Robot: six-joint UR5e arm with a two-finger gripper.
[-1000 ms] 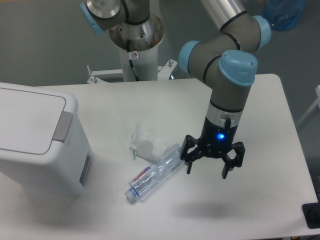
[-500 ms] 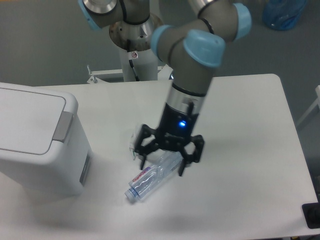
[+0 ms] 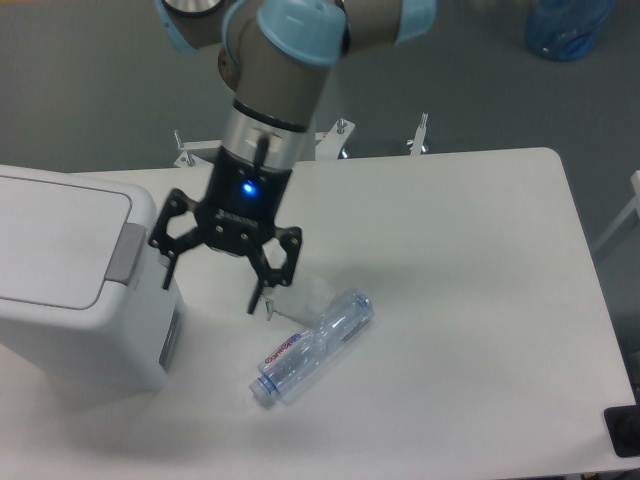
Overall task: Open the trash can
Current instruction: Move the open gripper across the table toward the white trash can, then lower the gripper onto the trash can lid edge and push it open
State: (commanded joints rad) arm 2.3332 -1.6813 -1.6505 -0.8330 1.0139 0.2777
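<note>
White plastic: the trash can (image 3: 70,290) is a big boxy bin with rounded corners, standing on the left part of the desk (image 3: 470,300) and cut off by the left edge of the view.
Lid: flat and white, lying closed on top of the bin.
Push tab: a grey rectangular tab (image 3: 125,252) sits at the lid's right edge, facing the middle of the desk.
Side panel: a greyish panel shows on the bin's right wall, below the tab.
Pincer (image 3: 213,270): black, two-fingered, pointing down, with a blue light glowing on the wrist above it.
Pincer state: the fingers are spread wide apart and nothing is between them.
Pincer position: it hangs just beside the bin's upper right corner; its left-hand finger in the view overlaps the corner near the tab, and whether it touches the bin cannot be told.
Arm: grey tubes with light blue joint caps, reaching down from the top of the view.
Bottle (image 3: 312,346): clear plastic, lying on its side on the desk to the right of the bin and apart from it, cap end toward the lower left.
Crumpled wrapper (image 3: 300,298): pale and see-through, lying touching the bottle's upper side, partly behind the pincer's right-hand finger.
Desk: white, with rounded corners.
</note>
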